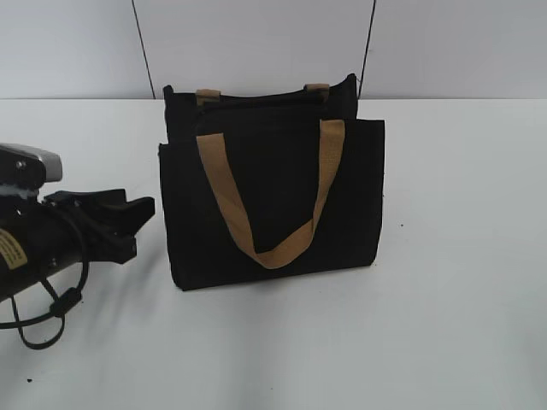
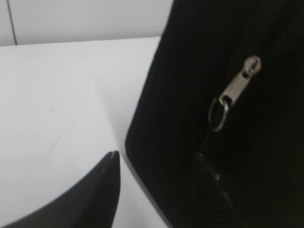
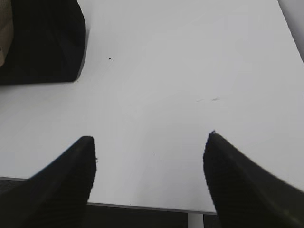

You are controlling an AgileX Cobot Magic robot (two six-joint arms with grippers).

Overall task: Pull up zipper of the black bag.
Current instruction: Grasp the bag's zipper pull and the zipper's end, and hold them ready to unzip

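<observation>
The black bag (image 1: 273, 201) stands upright in the middle of the white table, its tan strap hanging in a V on the front. My left gripper (image 1: 141, 213) is open just left of the bag's side. In the left wrist view the bag (image 2: 190, 71) fills the right half, and the silver zipper pull (image 2: 237, 85) with its thin ring hangs on the side, above and right of my open jaws (image 2: 156, 164). The right jaw shows in front of the dark fabric. My right gripper (image 3: 151, 142) is open and empty over bare table; a corner of the bag (image 3: 42, 42) shows top left.
The white table (image 1: 461, 299) extends around the bag. Its near edge shows in the right wrist view (image 3: 142, 207). A grey wall with dark seams (image 1: 141, 43) stands behind. A black cable (image 1: 43, 320) loops under the left arm.
</observation>
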